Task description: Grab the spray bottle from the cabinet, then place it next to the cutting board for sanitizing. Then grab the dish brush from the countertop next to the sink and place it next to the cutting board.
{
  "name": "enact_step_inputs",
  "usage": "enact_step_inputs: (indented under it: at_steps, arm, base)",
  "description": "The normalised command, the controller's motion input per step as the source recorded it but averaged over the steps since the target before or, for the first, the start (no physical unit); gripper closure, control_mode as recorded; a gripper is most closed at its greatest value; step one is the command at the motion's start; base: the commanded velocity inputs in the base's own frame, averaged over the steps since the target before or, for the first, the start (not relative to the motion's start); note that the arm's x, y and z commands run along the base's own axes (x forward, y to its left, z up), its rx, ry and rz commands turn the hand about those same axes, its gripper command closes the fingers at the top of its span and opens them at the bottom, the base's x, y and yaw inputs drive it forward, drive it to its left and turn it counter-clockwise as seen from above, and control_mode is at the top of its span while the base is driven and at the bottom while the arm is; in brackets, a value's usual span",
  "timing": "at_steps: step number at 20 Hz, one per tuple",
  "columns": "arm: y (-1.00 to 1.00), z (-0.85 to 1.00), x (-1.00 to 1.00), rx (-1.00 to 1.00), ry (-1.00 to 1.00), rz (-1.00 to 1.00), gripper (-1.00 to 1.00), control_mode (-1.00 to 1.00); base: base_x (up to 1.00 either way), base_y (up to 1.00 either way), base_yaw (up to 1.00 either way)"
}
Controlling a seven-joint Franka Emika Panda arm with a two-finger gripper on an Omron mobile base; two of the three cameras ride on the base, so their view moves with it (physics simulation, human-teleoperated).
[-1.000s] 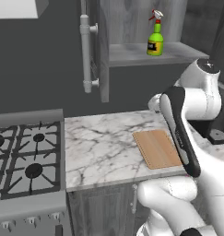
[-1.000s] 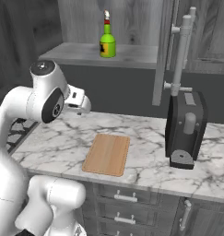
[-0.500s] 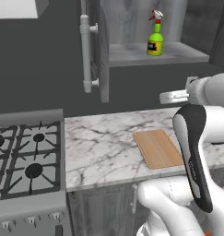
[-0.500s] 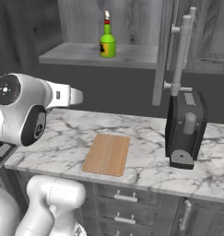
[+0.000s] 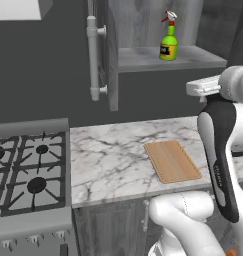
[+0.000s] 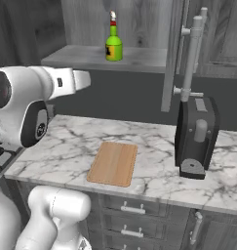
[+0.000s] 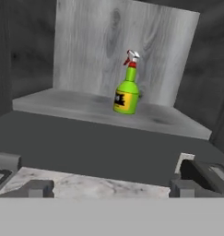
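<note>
The green spray bottle [image 5: 168, 44] [image 6: 113, 45] [image 7: 126, 90] stands upright on the shelf of the open grey cabinet [image 5: 143, 59] [image 6: 81, 56] [image 7: 62, 103]. My gripper [image 7: 111, 189] is open and holds nothing. It points at the bottle from well in front of the shelf, at about shelf height. Its white hand [image 5: 203, 87] [image 6: 76, 80] hangs over the countertop [image 5: 108, 155] [image 6: 154, 146]. The tan cutting board [image 5: 172, 161] [image 6: 113, 163] lies flat on the marble below. The dish brush and the sink are out of view.
The cabinet door stands open with a long bar handle [image 5: 94, 55] [image 6: 190, 53]. A dark appliance [image 6: 195, 136] stands on the counter right of the board. A gas stove [image 5: 28, 175] adjoins the counter's left end. Drawers [image 6: 134, 210] sit under the counter.
The arm has swung upward and its hand has risen from just above the counter to shelf height, turned toward the bottle. The gripper stays open. The bottle and the board have not moved.
</note>
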Motion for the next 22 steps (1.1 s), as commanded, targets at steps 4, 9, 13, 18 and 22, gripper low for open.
enact_step_inputs:
  at_steps: [4, 9, 13, 18, 22]
  arm:
    - [-0.16, 0.35, 0.0, -0.01, -0.17, 0.0, -1.0, -1.0]
    - [0.0, 0.29, 0.13, 0.04, -0.29, 0.0, -1.0, -1.0]
    - [0.0, 0.26, 0.13, 0.11, -0.21, 0.0, -1.0, -1.0]
    - [0.0, 0.16, 0.3, 0.04, -0.02, -0.01, -1.0, -1.0]
    - [0.0, 0.35, 0.38, 0.0, 0.01, 0.0, -1.0, -1.0]
  base:
    - [0.0, 0.0, 0.0]
    - [0.0, 0.0, 0.0]
    - [0.0, 0.0, 0.0]
    - [0.0, 0.0, 0.0]
    - [0.0, 0.0, 0.0]
